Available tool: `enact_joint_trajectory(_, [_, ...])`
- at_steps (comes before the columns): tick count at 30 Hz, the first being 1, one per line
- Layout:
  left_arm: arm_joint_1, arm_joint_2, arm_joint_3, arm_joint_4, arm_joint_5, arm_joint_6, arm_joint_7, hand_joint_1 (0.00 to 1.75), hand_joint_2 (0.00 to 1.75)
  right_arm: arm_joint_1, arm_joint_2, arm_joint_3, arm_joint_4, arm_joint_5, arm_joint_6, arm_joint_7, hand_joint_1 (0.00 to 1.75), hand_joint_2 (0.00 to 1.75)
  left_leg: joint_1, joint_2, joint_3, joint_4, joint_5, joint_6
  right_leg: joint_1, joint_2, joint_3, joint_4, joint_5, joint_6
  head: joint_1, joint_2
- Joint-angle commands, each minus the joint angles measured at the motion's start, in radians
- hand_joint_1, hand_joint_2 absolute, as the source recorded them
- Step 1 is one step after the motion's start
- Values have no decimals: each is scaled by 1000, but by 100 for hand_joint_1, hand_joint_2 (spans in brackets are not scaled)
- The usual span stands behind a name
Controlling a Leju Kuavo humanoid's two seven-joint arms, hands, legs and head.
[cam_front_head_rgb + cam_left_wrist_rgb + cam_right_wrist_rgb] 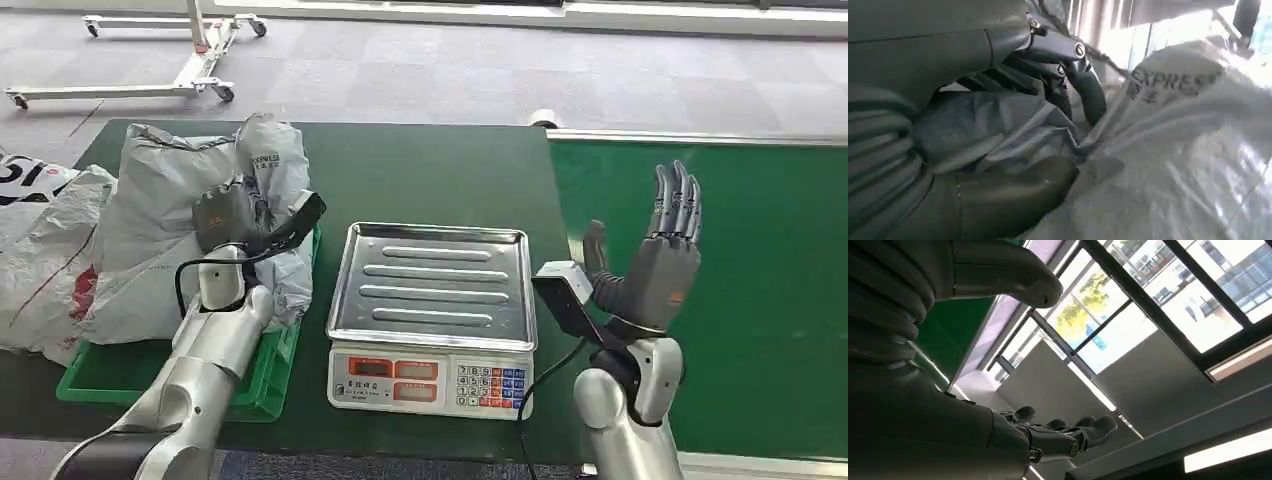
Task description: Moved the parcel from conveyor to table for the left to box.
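A parcel-sorting test floor in a lab or warehouse: a green conveyor (740, 300) at right, a scale (432, 320) at centre, courier bags (150, 220) over a green crate (262, 385) at left, a wheeled stand (150, 60) on grey carpet at upper left.

The head view is evenly lit and sharp, with soft glare on the steel scale tray (432, 283), while the left wrist view is dim and blurred with blown-out light at upper right, and bright windows (1193, 295) backlight the right wrist view.
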Motion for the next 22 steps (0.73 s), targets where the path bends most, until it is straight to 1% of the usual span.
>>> enact_joint_trajectory(1, [-53,25,10,151,-37,99,-11,0,0,-6,-9,-6,-12,7,22,12,0,175,0,-2,1,-1,0,0,1,-1,2,-1,0,0,0,0])
enact_joint_trajectory(2, [-34,18,23,99,-14,157,-36,0,0,-5,-6,-8,-11,8,22,13,0,175,0,-2,2,-2,1,0,1,-1,2,-2,0,0,0,0])
enact_joint_trajectory(3, [-19,13,30,58,-3,167,-45,0,0,-5,-5,-10,-8,8,24,15,0,175,0,-2,1,-1,0,0,1,-1,2,-1,0,0,0,0])
enact_joint_trajectory(4, [69,-17,76,-199,84,287,-127,0,0,-7,-1,-8,-2,6,25,15,0,175,0,-2,1,-2,1,0,1,0,2,-2,1,0,0,0])
enact_joint_trajectory(5, [100,-28,90,-280,99,287,-152,0,0,-10,1,-6,4,6,23,15,0,175,1,-1,1,-1,0,0,1,0,1,-1,0,0,0,0])
enact_joint_trajectory(6, [166,-119,220,-571,201,287,-351,0,0,-20,2,0,21,3,24,15,0,175,1,0,0,-2,0,0,1,1,2,-3,1,0,0,0])
enact_joint_trajectory(7, [181,-163,283,-637,254,287,-454,0,0,-27,2,4,33,1,24,15,0,175,1,0,-3,0,0,1,1,1,-1,-1,1,0,0,0])
enact_joint_trajectory(8, [198,-198,325,-689,291,287,-529,0,0,-39,4,7,54,1,23,15,0,175,2,-1,-2,1,-1,1,2,0,0,-1,0,1,0,0])
enact_joint_trajectory(9, [177,-301,487,-822,542,287,-866,0,0,-57,10,18,93,-8,16,9,0,175,2,0,-2,1,-1,1,1,2,0,-1,0,0,0,0])
enact_joint_trajectory(10, [201,-301,466,-873,578,287,-866,0,0,-63,14,22,111,-9,10,7,0,175,2,2,-1,1,-2,1,2,2,0,-1,0,0,0,0])
enact_joint_trajectory(11, [251,-301,393,-1031,668,287,-866,0,0,-73,20,27,142,-13,-7,3,0,175,2,0,-2,2,-2,1,2,1,0,-1,-1,1,0,0])
enact_joint_trajectory(13, [286,-301,331,-1156,724,287,-866,0,0,-75,26,27,157,-14,-18,0,0,175,2,5,-1,1,-3,1,1,7,0,-1,0,0,0,0])
enact_joint_trajectory(14, [292,-301,305,-1207,734,287,-866,0,0,-72,28,24,157,-16,-18,-4,0,175,2,4,-4,1,-3,1,2,5,-2,-1,1,0,1,0])
enact_joint_trajectory(15, [309,-301,256,-1289,751,287,-866,0,0,-67,32,15,156,-18,-18,-13,0,175,2,3,-2,0,-3,1,1,5,1,-2,0,0,0,0])
enact_joint_trajectory(16, [309,-301,256,-1289,751,287,-866,0,0,-67,32,15,156,-18,-18,-13,0,175,2,4,-3,1,-3,0,1,5,-2,0,0,0,0,0])
enact_joint_trajectory(17, [324,-301,200,-1349,774,287,-866,0,0,-63,32,9,155,-25,-18,-22,0,175,3,4,-3,1,-4,0,2,5,-2,0,0,0,0,0])
enact_joint_trajectory(19, [340,-288,135,-1396,801,287,-866,0,0,-63,34,1,152,-30,-18,-29,0,175,2,-2,-4,1,-3,0,2,-1,-2,0,-2,1,0,0])
enact_joint_trajectory(20, [340,-288,135,-1396,801,287,-866,0,0,-63,34,1,152,-30,-18,-29,0,175,3,-2,-2,1,-3,0,2,0,0,-1,-3,1,0,0])
enact_joint_trajectory(21, [362,-266,73,-1405,829,287,-866,0,0,-61,36,-11,142,-31,-18,-35,0,175,1,-3,-3,0,-2,1,2,-3,0,-1,-3,1,0,0])
enact_joint_trajectory(22, [369,-261,57,-1403,846,287,-866,0,0,-60,36,-14,139,-35,-18,-40,0,175,2,-3,-2,0,-2,1,2,-3,1,-2,-3,1,0,0])
